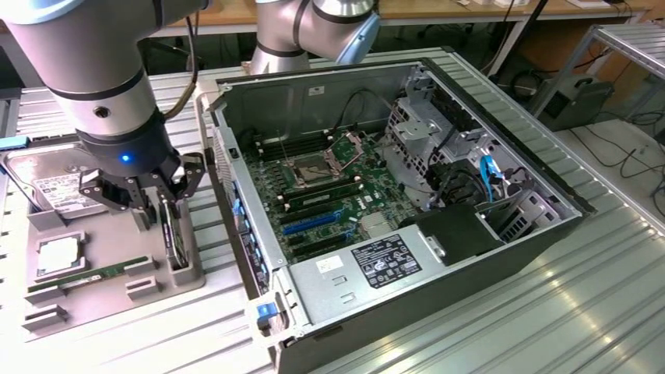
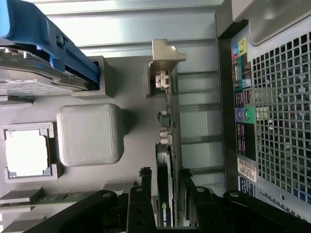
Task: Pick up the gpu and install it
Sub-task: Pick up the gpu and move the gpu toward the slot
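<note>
The tool (image 1: 146, 195) stands released, its fingers (image 2: 141, 204) straddling the gpu (image 2: 165, 145), which stands on edge in a slot of the grey fixture tray (image 1: 202, 276), just beside the open computer case (image 1: 416, 195). For a sound grasp, centre the card between the fingers. Clamp on the board and cooler, not the bracket end. Lift straight up, clear of the slot walls.

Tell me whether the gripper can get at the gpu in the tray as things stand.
Probably yes. The open gripper is already down over the gpu, which stands on edge in the grey tray. It straddles the card's top edge, and nothing lies between them.
</note>
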Available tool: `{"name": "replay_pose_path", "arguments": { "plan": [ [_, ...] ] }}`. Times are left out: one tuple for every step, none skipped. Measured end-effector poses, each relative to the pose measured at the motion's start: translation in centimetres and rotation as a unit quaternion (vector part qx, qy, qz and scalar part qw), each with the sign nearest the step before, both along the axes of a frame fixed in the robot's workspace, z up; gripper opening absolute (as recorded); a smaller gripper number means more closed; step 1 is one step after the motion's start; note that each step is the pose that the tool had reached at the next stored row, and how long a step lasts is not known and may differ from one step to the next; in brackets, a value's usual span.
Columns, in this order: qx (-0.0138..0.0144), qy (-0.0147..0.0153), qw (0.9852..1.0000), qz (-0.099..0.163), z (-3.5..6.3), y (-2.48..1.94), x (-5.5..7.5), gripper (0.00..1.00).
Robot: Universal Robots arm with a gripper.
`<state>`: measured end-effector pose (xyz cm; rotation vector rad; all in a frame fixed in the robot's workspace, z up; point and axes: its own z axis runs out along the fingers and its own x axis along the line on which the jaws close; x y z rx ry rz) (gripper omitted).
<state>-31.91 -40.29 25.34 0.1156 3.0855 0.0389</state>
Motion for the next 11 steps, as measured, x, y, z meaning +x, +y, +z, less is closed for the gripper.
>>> {"name": "replay_pose_path", "arguments": {
  "plan": [
    [0.0000, 0.0000, 1.0000, 0.000, -0.18, 0.00, 0.00, 0.36],
    [-0.0001, 0.0000, 1.0000, 0.000, -0.38, 0.00, 0.00, 0.36],
    [0.0000, -0.0001, 1.0000, 0.000, -0.61, 0.00, 0.00, 0.36],
    [0.0000, -0.0001, 1.0000, 0.000, -0.74, 0.00, 0.00, 0.36],
    [0.0003, -0.0001, 1.0000, 0.000, -0.87, 0.01, 0.00, 0.36],
    [0.0003, -0.0001, 1.0000, 0.000, -0.91, 0.00, 0.00, 0.36],
    [0.0004, 0.0000, 1.0000, 0.000, -0.92, 0.00, 0.00, 0.36],
    [0.0004, 0.0001, 1.0000, 0.000, -0.93, 0.00, -0.01, 0.36],
    [0.0005, 0.0000, 1.0000, 0.000, -0.95, 0.01, 0.00, 0.36],
    [0.0006, -0.0001, 1.0000, 0.000, -0.95, 0.01, 0.00, 0.27],
    [0.0005, -0.0001, 1.0000, 0.000, -0.95, 0.00, 0.00, 0.27]
  ]
}}
